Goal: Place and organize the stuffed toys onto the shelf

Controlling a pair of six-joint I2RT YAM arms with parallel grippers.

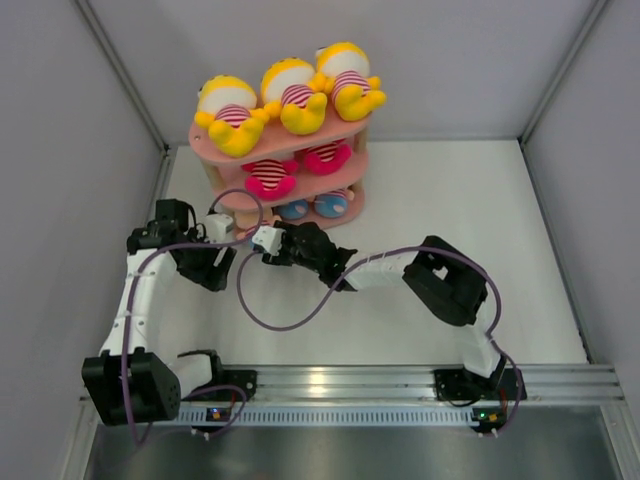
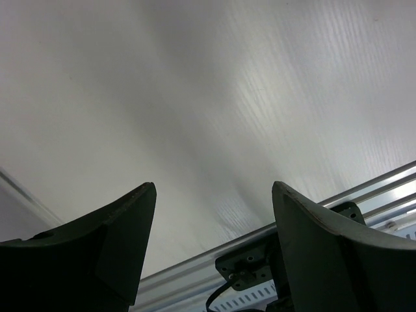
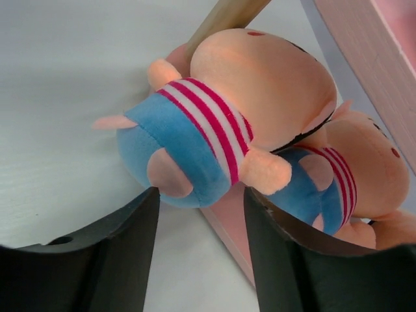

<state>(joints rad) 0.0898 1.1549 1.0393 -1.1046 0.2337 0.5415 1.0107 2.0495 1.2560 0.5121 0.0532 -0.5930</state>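
Note:
The pink shelf (image 1: 215, 150) stands at the back of the table. Three yellow stuffed toys (image 1: 283, 95) in striped shirts lie on its top board. Two toys with pink-red bottoms (image 1: 270, 178) lie on the middle board. Three peach-headed toys with blue bottoms (image 1: 333, 204) lie on the lowest board. In the right wrist view the nearer blue-bottomed toy (image 3: 188, 140) lies at the edge of the pink board (image 3: 231, 227), beside a wooden post (image 3: 224, 16). My right gripper (image 3: 201, 195) is open and empty just in front of it. My left gripper (image 2: 214, 188) is open and empty over the table.
Grey walls close in the white table (image 1: 470, 220) on three sides. A metal rail (image 1: 350, 380) runs along the near edge. A purple cable (image 1: 280, 320) loops over the table between the arms. Both wrists sit close together in front of the shelf.

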